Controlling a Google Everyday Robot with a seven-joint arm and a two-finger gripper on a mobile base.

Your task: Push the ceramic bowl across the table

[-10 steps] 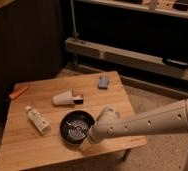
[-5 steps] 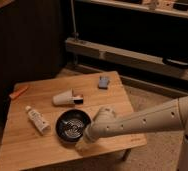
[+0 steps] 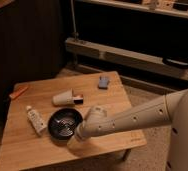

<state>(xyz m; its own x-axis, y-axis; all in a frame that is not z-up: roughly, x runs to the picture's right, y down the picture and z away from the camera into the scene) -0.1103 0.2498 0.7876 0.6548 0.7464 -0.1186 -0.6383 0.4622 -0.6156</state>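
The ceramic bowl (image 3: 64, 122) is round, shallow and glossy black with pale rings inside. It sits on the light-brown wooden table (image 3: 22, 150), left of middle near the front. My gripper (image 3: 80, 134) is at the end of the white arm (image 3: 132, 120) that reaches in from the right. It is low at the bowl's right rim and seems to touch it.
A tipped-over white cup (image 3: 63, 98) lies behind the bowl with a small dark thing (image 3: 78, 99) at its mouth. A white tube (image 3: 35, 120) lies left of the bowl. A blue-grey block (image 3: 104, 82) is at the back right, an orange thing (image 3: 18, 92) at the back left edge.
The bowl has slid left across the table, towards the white tube. My arm and gripper have followed it leftwards.
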